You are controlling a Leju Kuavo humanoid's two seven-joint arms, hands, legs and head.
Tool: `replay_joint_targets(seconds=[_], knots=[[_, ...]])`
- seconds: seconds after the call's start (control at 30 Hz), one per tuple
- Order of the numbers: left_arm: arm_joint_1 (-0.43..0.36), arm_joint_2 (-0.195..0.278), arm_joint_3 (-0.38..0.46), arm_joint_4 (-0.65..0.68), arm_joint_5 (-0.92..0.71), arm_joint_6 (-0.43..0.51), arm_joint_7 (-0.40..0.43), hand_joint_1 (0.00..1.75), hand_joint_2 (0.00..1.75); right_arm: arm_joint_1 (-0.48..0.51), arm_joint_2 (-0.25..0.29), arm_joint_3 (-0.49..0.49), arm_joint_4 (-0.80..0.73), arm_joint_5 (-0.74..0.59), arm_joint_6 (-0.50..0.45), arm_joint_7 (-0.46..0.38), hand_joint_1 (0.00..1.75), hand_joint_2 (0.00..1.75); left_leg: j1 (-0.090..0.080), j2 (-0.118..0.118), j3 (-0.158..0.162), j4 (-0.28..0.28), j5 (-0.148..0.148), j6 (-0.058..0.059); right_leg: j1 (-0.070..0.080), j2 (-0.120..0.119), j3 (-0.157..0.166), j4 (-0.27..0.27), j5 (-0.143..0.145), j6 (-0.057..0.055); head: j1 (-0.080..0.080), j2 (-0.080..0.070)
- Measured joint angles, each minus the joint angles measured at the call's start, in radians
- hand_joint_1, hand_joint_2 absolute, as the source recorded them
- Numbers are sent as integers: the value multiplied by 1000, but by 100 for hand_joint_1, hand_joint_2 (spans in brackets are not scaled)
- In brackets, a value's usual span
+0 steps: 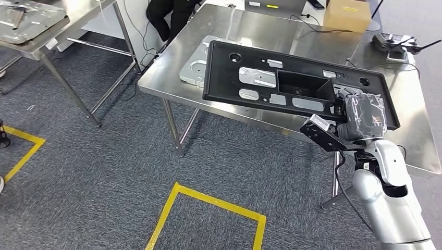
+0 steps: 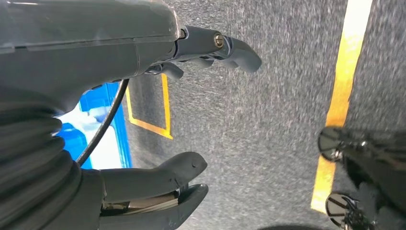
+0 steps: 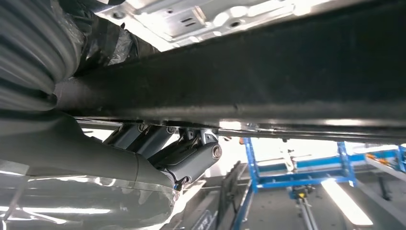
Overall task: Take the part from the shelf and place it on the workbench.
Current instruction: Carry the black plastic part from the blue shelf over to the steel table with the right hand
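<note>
Right now the right hand [image 1: 363,115], wrapped in a clear plastic cover, grips the large black moulded plastic panel w/ cut-outs and a deep rectangular recess [image 1: 292,83] by its near-right corner. Its fingers [image 1: 348,95] curl over the panel's top face near the recess; in the right wrist view the thick grey thumb [image 3: 191,160] sits under the panel's dark edge [image 3: 268,81], so the hand is grasping the part. The panel is tilted, left end toward the counter's front-left, and hangs over the stainless steel counter [image 1: 245,28]; can't tell if its far edge touches the counter or the piece beneath. A silver pressed sheet-metal part [image 1: 197,65] lies on the counter under the panel's left end and shows through the cut-outs.

At the counter's far end sit a brown cardboard box [image 1: 347,14] and, just right of it, a dark handheld controller w/ antenna [image 1: 397,43]. A 2nd steel table [image 1: 47,31] stands top left, carrying another grey metal sheet part [image 1: 26,18]. Yellow tape lines [image 1: 208,203] mark the grey carpet floor.

Left wrist view: the left hand [image 2: 158,120] points at the carpet, fingers [image 2: 225,48] spread apart from the thumb, holding nothing.
</note>
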Motion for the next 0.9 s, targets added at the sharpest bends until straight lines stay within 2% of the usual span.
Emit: replay_joint_targets(seconds=[0.03, 0.07, 0.13, 0.2, 0.23, 0.33, 0.6, 0.7, 0.8, 0.87, 0.9], knots=[[0, 0, 2, 5, -1, 0, 0, 0, 175, 0, 0, 0, 4, 2, 0, 2, 175, 175, 1, 5, 1, 1, -2, -1, -4, -3, -13, 23, 2, 4, 0, 0], [-1, 0, 3, 9, -2, 0, 1, 0, 175, 0, 0, 1, 8, 3, 0, 3, 175, 175, 1, 9, 3, 2, -5, -3, -8, -4, -6, 5, 23, 8, 0, 0], [-2, 0, 5, 15, -2, 1, 1, 0, 175, -1, 0, 1, 12, 4, 0, 4, 175, 175, 4, 14, 8, 7, -13, -11, -14, -10, 56, -121, 92, 12, 0, 0], [-3, 1, 6, 18, -2, 1, 1, 0, 175, -4, 0, 1, 15, 5, 0, 4, 175, 175, 0, 17, 9, 14, -23, -21, -13, -13, 109, -226, 125, 8, 0, 0], [-4, 2, 8, 19, -3, 2, 1, 0, 175, -6, 1, 1, 15, 6, 1, 4, 175, 175, -2, 17, 8, 17, -26, -20, -12, -12, 118, -245, 126, 5, -1, 0], [-5, 5, 12, 23, -2, 2, 1, 0, 175, -7, 2, 2, 20, 7, 1, 5, 175, 175, -4, 18, 10, 14, -28, -11, -8, -7, 119, -248, 124, -1, -2, 0], [-5, 8, 14, 32, -3, 2, 2, 0, 175, -8, 3, 2, 28, 7, 1, 4, 175, 175, -3, 19, 16, 4, -24, -22, -6, -7, 119, -246, 121, -14, -2, 0], [-5, 12, 15, 33, -2, 2, 2, 0, 175, -9, 4, 2, 31, 7, 1, 4, 175, 175, -4, 19, 13, 10, -28, -18, -9, -8, 119, -246, 122, -13, -2, 0], [-6, 13, 15, 34, -2, 2, 2, 0, 175, -12, 5, 2, 32, 7, 1, 4, 175, 175, -1, 21, 24, -11, -18, -14, -6, -7, 128, -257, 125, -5, -2, 0], [-7, 12, 15, 36, -2, 2, 2, 0, 175, -17, 5, 3, 33, 7, 1, 4, 175, 175, 9, 25, 43, -43, -1, -11, -3, -7, 116, -219, 98, 2, 0, 0], [-7, 12, 15, 38, -2, 2, 2, 0, 175, -19, 5, 3, 34, 7, 1, 3, 175, 175, 13, 28, 50, -52, 5, -11, -5, -7, 93, -169, 71, 5, 1, 0]])
